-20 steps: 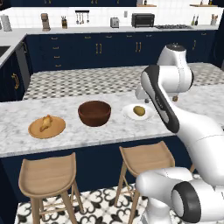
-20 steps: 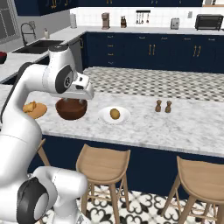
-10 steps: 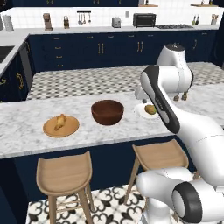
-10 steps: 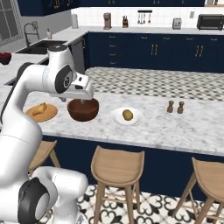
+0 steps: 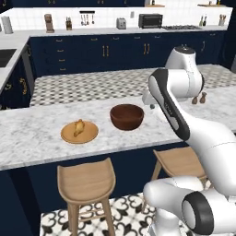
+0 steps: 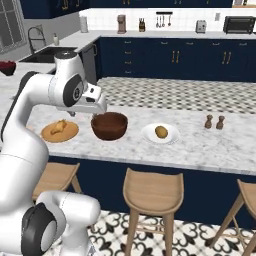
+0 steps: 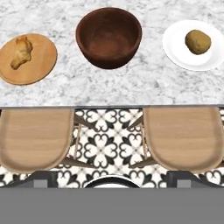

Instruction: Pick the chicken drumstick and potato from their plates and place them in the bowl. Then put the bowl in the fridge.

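Observation:
The dark wooden bowl (image 5: pixel 126 116) (image 6: pixel 109 125) (image 7: pixel 109 37) stands empty on the marble counter. To its left the chicken drumstick (image 5: pixel 79 127) (image 6: pixel 60 126) (image 7: pixel 20 51) lies on the tan wooden plate (image 5: pixel 88 136) (image 6: pixel 71 133) (image 7: pixel 41 65). On the bowl's right the potato (image 6: pixel 161 131) (image 7: pixel 197 41) rests on the white plate (image 6: pixel 149 136) (image 7: pixel 179 52); in the left base view my arm hides it. My gripper (image 7: pixel 112 177) hangs open and empty, high over the counter's front edge, looking down. The fridge is out of view.
Two wooden stools (image 7: pixel 35 138) (image 7: pixel 183 135) stand under the counter's front edge over patterned floor tiles. Salt and pepper shakers (image 6: pixel 214 122) (image 5: pixel 199 98) sit at the counter's right. A sink (image 6: pixel 37 54) lies at the far left. Navy cabinets line the back wall.
The whole scene has slid to the right in both base views, so the camera has moved left. Bowl, plates and food keep their places on the counter.

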